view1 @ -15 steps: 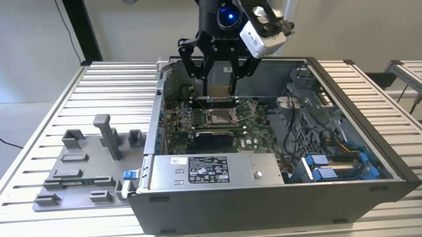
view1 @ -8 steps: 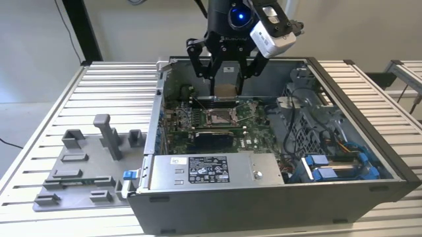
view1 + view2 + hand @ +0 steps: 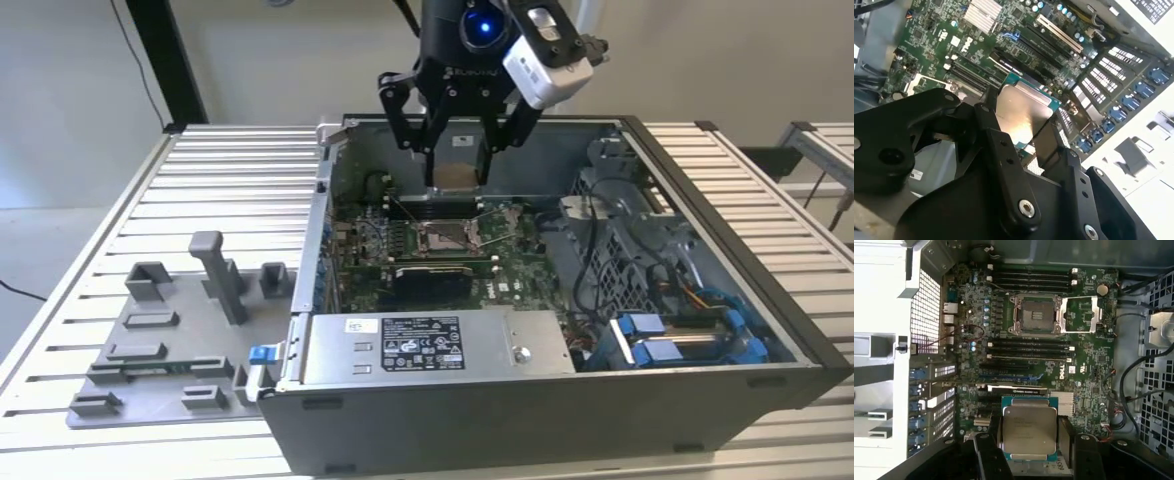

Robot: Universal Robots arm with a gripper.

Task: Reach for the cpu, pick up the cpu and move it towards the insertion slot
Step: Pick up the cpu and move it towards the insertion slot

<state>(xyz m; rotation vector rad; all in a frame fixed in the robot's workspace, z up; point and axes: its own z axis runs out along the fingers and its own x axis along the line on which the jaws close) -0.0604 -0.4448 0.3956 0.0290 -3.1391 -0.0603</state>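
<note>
- Black and angular, the gripper (image 3: 458,165) hung above the open computer case (image 3: 694,400) in the exterior view, its two jointed fingers closed on the cpu (image 3: 458,170).
- In that view the cpu showed as a thin square plate held between the fingers, tan in colour, above the rear of the motherboard (image 3: 514,275).
- In the first wrist view the cpu (image 3: 1029,434) presented a dull silver lid with rounded corners set on a blue-green rim, with the black fingers (image 3: 985,460) pressed to its two sides.
- In the second wrist view the same lid (image 3: 1021,112) looked smooth and faintly reflective, tilted against the dark linkage bars (image 3: 1004,165) with their bright rivets.
- The insertion slot (image 3: 1035,315) lay well apart from the cpu in the first wrist view: a square silver metal frame around a dark centre, with its load plate (image 3: 1081,315) folded open beside it.
- Long narrow black memory slots (image 3: 1029,347) ran between the slot and the held cpu.
- In the exterior view the slot (image 3: 443,236) sat below the gripper, though whether the cpu was directly over it was hard to judge.
- A grey plastic tray (image 3: 147,360) with upright blocks rested on the ribbed metal table (image 3: 227,190) toward the exterior view's left, beside the case.
</note>
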